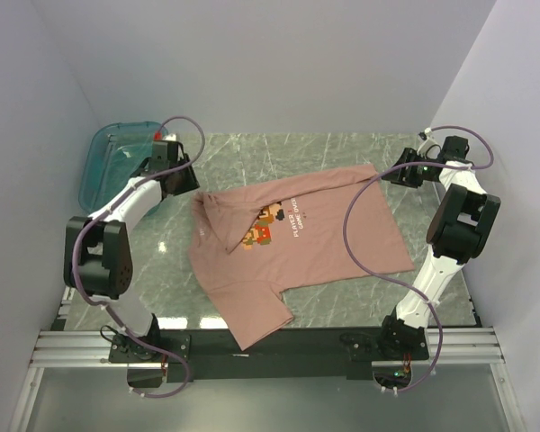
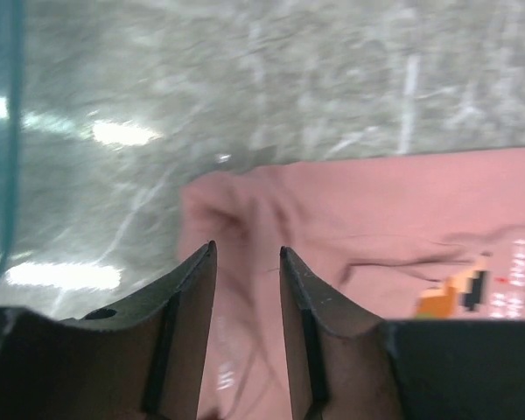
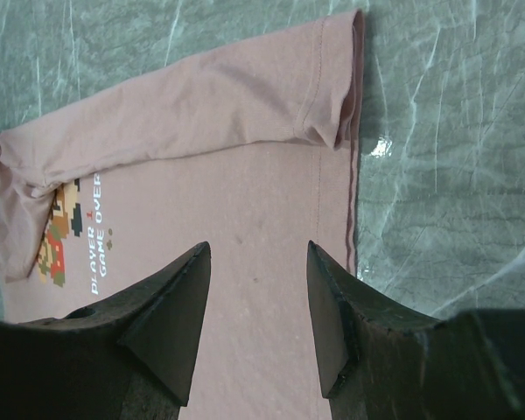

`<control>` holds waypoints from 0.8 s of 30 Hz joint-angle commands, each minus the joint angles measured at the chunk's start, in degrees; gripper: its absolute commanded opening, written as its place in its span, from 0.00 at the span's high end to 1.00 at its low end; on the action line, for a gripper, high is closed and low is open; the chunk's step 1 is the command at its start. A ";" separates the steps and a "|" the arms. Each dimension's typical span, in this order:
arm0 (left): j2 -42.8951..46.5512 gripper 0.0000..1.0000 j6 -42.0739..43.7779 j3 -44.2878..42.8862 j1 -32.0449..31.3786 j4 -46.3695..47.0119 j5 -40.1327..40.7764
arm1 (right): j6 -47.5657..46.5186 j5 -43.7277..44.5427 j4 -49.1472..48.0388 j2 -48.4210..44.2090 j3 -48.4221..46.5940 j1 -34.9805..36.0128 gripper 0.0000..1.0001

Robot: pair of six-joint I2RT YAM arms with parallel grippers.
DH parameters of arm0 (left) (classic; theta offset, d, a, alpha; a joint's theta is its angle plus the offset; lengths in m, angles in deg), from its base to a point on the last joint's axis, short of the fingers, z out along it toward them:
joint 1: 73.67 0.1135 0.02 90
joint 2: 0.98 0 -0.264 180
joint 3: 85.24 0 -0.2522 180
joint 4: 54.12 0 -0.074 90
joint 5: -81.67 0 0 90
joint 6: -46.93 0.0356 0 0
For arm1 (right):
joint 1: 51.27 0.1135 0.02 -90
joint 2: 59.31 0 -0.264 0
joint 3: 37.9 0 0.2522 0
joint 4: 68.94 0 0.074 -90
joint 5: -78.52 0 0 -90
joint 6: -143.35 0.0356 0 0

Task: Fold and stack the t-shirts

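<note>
- Item under inspection: one dusty-pink t-shirt (image 1: 297, 261), lying flat on the marbled table (image 1: 252, 148), collar end toward the left arm, hem end toward the right.
- Condition: the far long edge (image 1: 288, 191) is turned in over the body and reaches the pixel print (image 1: 263, 227). The near sleeve (image 1: 256, 319) lies spread out toward the arm bases. In my judgement the fold is only part done.
- Left gripper (image 2: 248, 249): jaws narrowly parted over the bunched collar corner, with no cloth pinched between them that I can see.
- Right gripper (image 3: 258, 249): jaws moderately wide, poised above the hem end near the folded corner, holding nothing.
- Teal tray (image 1: 99, 166): stands at the far left, just off the shirt.
- Handling assessment: thin cotton, light, limp and non-fragile. It will sag and crease wherever unsupported, and it may slide on the smooth tabletop.
- Recommended hold: pinch a doubled edge, such as the hem seam or the shoulder beside the collar, one at each end, so the panel lifts evenly.
</note>
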 commanded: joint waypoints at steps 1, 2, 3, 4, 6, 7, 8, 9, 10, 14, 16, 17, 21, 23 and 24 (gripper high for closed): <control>-2.14 0.60 -2.32 -5.24 0.08 1.00 -7.14 | -0.74 -0.42 0.35 0.84 -1.26 -0.35 0.45; -3.97 0.60 -2.67 -6.04 0.08 0.82 -7.49 | -0.83 -0.42 0.35 0.75 -1.26 -0.35 0.45; -5.04 0.60 -3.11 -6.83 0.08 0.47 -7.67 | -0.83 -0.51 0.35 0.75 -1.26 -0.35 0.45; -6.96 0.60 -3.38 -8.49 0.08 0.03 -7.59 | -0.83 -0.51 0.35 0.75 -1.26 -0.35 0.45; -8.38 0.61 -3.56 -9.56 0.08 -0.85 -6.97 | -0.83 -0.59 0.44 0.75 -1.26 -0.35 0.45; -9.43 0.61 -3.64 -10.26 0.08 -1.03 -6.27 | -0.83 -0.51 0.35 0.75 -1.26 -0.35 0.45; -9.88 0.60 -3.64 -10.44 0.08 -1.29 -5.92 | -0.83 -0.51 0.35 0.84 -1.26 -0.44 0.45; -10.14 0.61 -3.56 -10.79 0.08 -1.29 -5.39 | -0.83 -0.51 0.44 1.10 -1.35 -0.44 0.45; -10.84 0.61 -3.56 -10.97 0.08 -1.38 -5.13 | -0.83 -0.51 0.44 1.10 -1.35 -0.35 0.45; -12.86 0.61 -3.21 -12.11 0.08 -1.91 -4.60 | -0.92 -0.42 0.53 1.45 -1.53 -0.35 0.45; -13.92 0.62 -3.21 -12.37 0.08 -1.99 -4.42 | -0.92 -0.24 0.53 1.45 -1.44 -0.35 0.45; -14.36 0.63 -3.21 -12.46 0.08 -1.91 -4.42 | -0.92 -0.24 0.53 1.45 -1.53 -0.35 0.45; -16.12 0.65 -3.21 -13.07 0.08 -1.64 -4.33 | -1.00 -0.16 0.61 1.54 -1.53 -0.35 0.45; -17.00 0.66 -3.12 -13.43 0.08 -1.73 -4.07 | -1.09 -0.15 0.70 1.54 -1.53 -0.44 0.45; -17.26 0.66 -3.12 -13.69 0.08 -1.82 -4.07 | -1.09 -0.07 0.62 1.54 -1.53 -0.44 0.45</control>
